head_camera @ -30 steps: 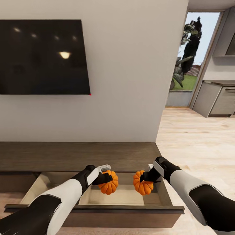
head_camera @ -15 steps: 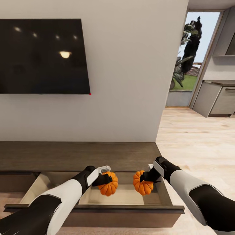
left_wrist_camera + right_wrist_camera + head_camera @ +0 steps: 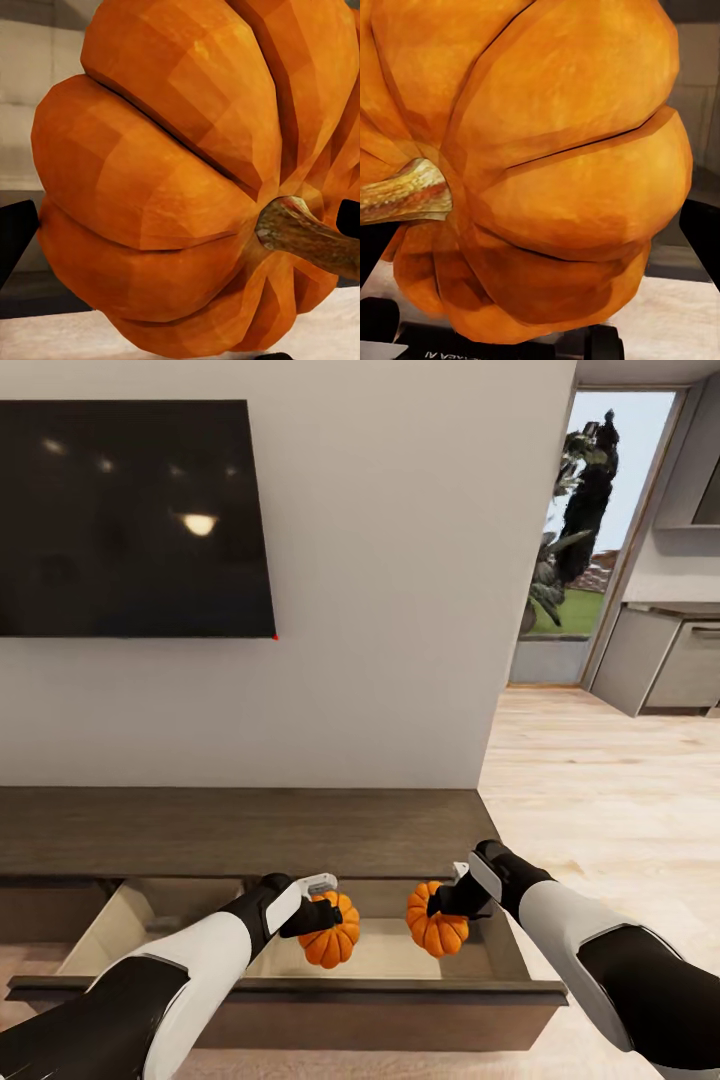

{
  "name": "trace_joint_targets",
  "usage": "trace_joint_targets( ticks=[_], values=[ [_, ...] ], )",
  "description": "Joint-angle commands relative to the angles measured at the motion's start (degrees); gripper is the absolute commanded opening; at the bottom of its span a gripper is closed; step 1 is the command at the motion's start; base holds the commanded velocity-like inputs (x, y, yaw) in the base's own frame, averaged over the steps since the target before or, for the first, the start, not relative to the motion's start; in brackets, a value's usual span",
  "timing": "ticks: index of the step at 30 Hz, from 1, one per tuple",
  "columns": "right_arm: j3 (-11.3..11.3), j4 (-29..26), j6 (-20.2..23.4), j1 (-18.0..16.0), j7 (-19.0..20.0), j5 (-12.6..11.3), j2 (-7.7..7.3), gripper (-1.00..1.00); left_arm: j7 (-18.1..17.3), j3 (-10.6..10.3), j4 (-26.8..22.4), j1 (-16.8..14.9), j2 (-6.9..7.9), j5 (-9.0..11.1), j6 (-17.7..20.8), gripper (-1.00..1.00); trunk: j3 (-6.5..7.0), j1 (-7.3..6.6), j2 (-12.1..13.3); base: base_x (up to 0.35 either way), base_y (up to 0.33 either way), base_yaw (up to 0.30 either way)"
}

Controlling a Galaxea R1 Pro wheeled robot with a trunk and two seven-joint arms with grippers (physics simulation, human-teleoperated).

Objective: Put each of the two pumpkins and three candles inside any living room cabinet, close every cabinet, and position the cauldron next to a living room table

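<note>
Head view: nearest the robot, the pulled-out drawer [image 3: 300, 988] of the cabinet [image 3: 240, 830] is standing open, its pale inside showing, and both arms are reaching over it. The left tool [image 3: 318, 912] is clenching the left pumpkin [image 3: 331, 937], and the right tool [image 3: 447, 901] is clenching the right pumpkin [image 3: 437, 925]; each tool is gripping its pumpkin from the outer side, up by the stem. Both pumpkins are hanging in the air above the drawer's floor, apart from each other and clear of the drawer walls.

The left wrist view is showing that arm's pumpkin pressed close in front of the camera with its brown stem [image 3: 304, 232] pointing sideways, and the right wrist view is showing the same for the other pumpkin and its stem [image 3: 401, 193].

The step in hand appears to be placing the two pumpkins inside the cabinet. The next move is probably calling for lowering each arm until the pumpkins are sitting on the drawer bottom, then releasing them and lifting the tools clear of the front panel before the drawer gets shut.

Farther back, the dark cabinet top is running along the wall, with a black television [image 3: 135, 520] hanging above it. To the right, a light wooden floor [image 3: 590, 780] is leading toward a doorway.
</note>
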Motion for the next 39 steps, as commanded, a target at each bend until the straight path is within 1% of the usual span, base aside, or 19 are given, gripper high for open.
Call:
trace_joint_targets(
  ticks=[1, 3, 4, 6, 12, 20, 39],
  values=[
    [0.4, 0.0, -0.6, 0.0, 0.4, 0.0, 0.29, -1.0, 0.3, -0.3, -0.1, 0.0, 0.0, 0.6, 0.1, -1.0, -0.24, 0.22, -0.4, 0.0, 0.0, 0.0],
    [0.4, 0.8, -2.5, 0.0, 0.4, 0.0, 1.26, -1.0, 0.3, -0.3, -0.1, 0.0, 0.0, 0.6, -1.2, -1.0, -0.59, 0.66, -1.2, 0.0, 0.0, 0.0],
    [0.4, 1.8, -3.6, 0.0, 0.4, -0.1, 1.99, -1.0, 0.3, -0.3, -0.1, 0.0, 0.0, 0.7, -2.7, -1.0, -0.77, 0.87, -1.6, 0.0, 0.0, 0.0],
    [0.4, 2.6, -4.5, 0.0, 0.4, -0.1, 2.62, -1.0, 0.3, -0.3, 0.3, 0.0, 0.0, 0.7, -4.2, -1.0, -0.78, 0.87, -1.6, 0.0, 0.0, 0.0],
    [0.3, 3.0, -5.2, 0.0, 0.4, -0.1, 2.91, -1.0, 0.3, -0.3, 0.6, 0.0, 0.0, 0.7, -5.0, -1.0, -0.88, 0.87, -1.6, 0.0, 0.0, 0.0],
    [0.3, 3.0, -5.3, 0.0, 0.4, -0.2, 2.93, -1.0, 0.2, -0.3, 0.9, 0.0, 0.0, 0.7, -5.0, -1.0, -1.23, 0.87, -1.6, 0.0, 0.0, 0.0],
    [0.3, 3.0, -5.3, 0.0, 0.4, -0.2, 2.93, -1.0, 0.1, -0.3, 0.9, 0.0, 0.0, 0.7, -5.0, -1.0, -6.3, 5.05, -9.3, 0.0, 0.0, 0.0]
  ],
)
